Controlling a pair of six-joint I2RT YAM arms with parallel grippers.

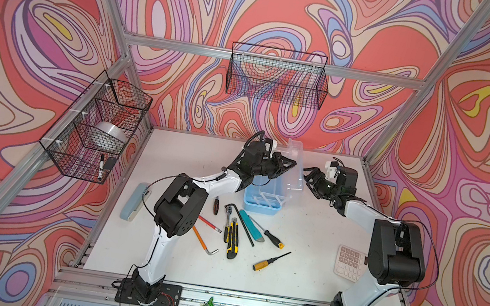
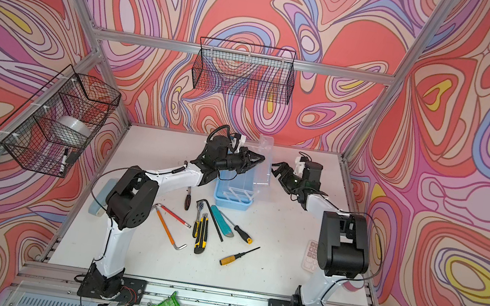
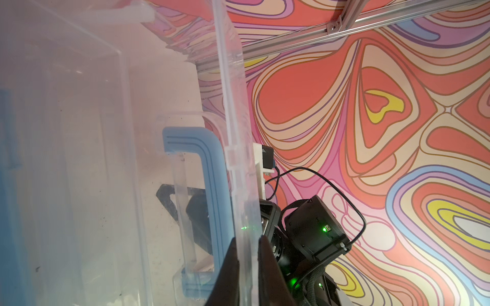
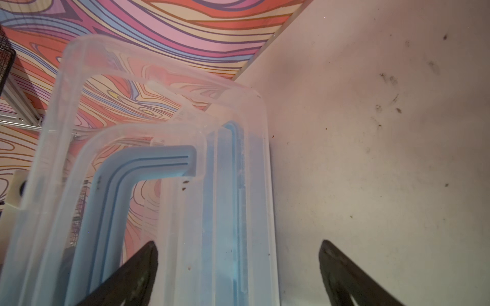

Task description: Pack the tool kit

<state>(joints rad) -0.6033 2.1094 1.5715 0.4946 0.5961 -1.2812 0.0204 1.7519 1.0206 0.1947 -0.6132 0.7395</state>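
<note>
Two claws are at the tool kit box (image 1: pixel 261 209), which sits back-centre on the white surface (image 1: pixel 299 285). The box is light blue and open, with the clear tray (image 1: pixel 264 198) and its dividers seated inside. The clear lid (image 1: pixel 296 172) is raised near upright along the box's right side.

Left claw (image 3: pixel 248 265): clamped on the lid's rim. The left wrist view shows the thin clear edge sandwiched between both fingers (image 3: pixel 230 267). The blue handle (image 3: pixel 209 190) lies flat on the lid just beside the grip.

Right claw (image 4: pixel 236 265): jaws spread wide, holding nothing. It sits just beside the lid's outer face. In the right wrist view one finger (image 4: pixel 138 267) is in front of the lid and the other is over bare surface. Can't tell if it touches the lid.

The tools are loose on the surface in front of the box, none inside:
- small dark screwdriver (image 1: pixel 215 205), nearest the left arm
- ratchet (image 1: pixel 229 221), beside the yellow-black utility knife (image 1: pixel 233 241)
- black hex key (image 1: pixel 245 228), crossing next to the teal utility knife (image 1: pixel 250 224)
- black-handled screwdriver (image 1: pixel 271 238)
- yellow-handled screwdriver (image 1: pixel 266 263), lying alone nearer the front
- red hex key (image 1: pixel 209 223) and orange hex key (image 1: pixel 200 238), close to the left arm's elbow

The grey-blue stapler (image 1: pixel 133 202) is at the left edge of the surface. The pink calculator (image 1: pixel 348 260) is at the right, partly hidden behind the right arm.
</note>
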